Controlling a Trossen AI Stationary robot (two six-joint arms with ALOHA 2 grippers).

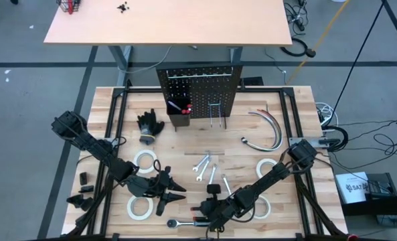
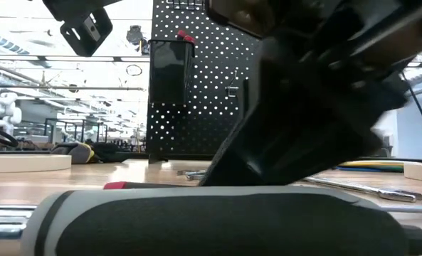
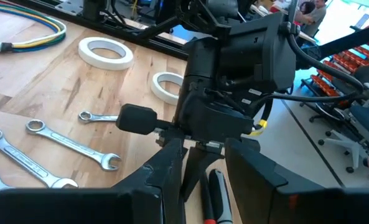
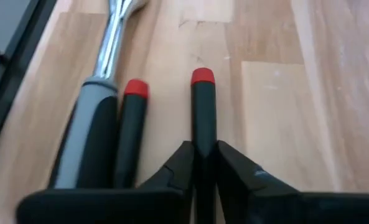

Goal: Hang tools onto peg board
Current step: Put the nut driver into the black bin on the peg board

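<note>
The upright black perforated metal peg board (image 1: 199, 92) stood at the table's far middle, well apart from the action. Low at the near edge, the right gripper (image 4: 204, 163) had clenched on a slim black screwdriver with a red end cap (image 4: 203, 112), which lay flat on the wood just beside a second like it (image 4: 132, 124) and the grey-and-black-handled ratchet (image 4: 88, 130). The left gripper (image 1: 175, 189) hovered near them, jaws parted and empty. A straight lift would likely serve best, so neither neighbour is dragged. The held screwdriver's long axis ran in line with the fingers, red cap pointing away from the wrist.
</note>
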